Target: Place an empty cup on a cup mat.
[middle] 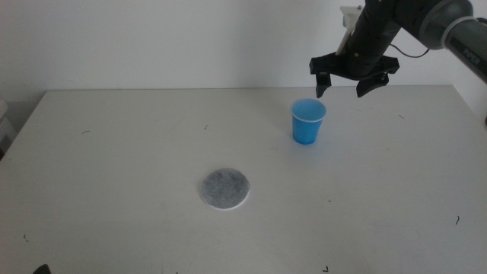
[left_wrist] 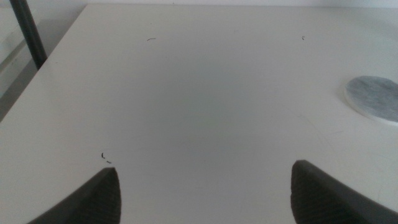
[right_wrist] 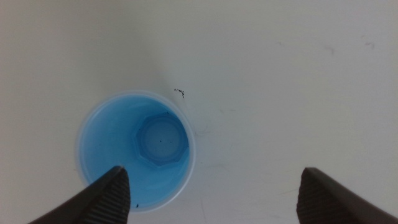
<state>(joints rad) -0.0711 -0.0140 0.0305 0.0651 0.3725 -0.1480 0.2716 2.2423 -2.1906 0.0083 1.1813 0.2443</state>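
A small bright blue paper cup point(middle: 308, 122) with a thin white rim stands upright on the big white table point(middle: 114, 152), toward the far right part of it. The cup is open at the top, and the right wrist view looks straight down into it point(right_wrist: 135, 149): it is blue inside, with a little round bottom, and nothing is in it. The flat round grey speckled cup mat point(middle: 225, 189) with a white edge lies flat on the table, nearer to the front and to the left of the cup, well apart from it. Nothing sits on the mat. The right gripper point(middle: 342, 90) hangs in the air above the cup and a bit to the right of it, at the end of a dark arm that comes in from the top right corner. Its two dark jaws point down and are spread wide apart, wider than the cup. They hold nothing and do not touch the cup. In the right wrist view point(right_wrist: 214, 196) one jaw is over the edge of the cup and the other is over bare table. The left gripper point(left_wrist: 205, 193) waits low over the table near the front left side. Its jaws are wide open too, with nothing between them, and the edge of the grey mat point(left_wrist: 375, 98) shows off to one side of it.
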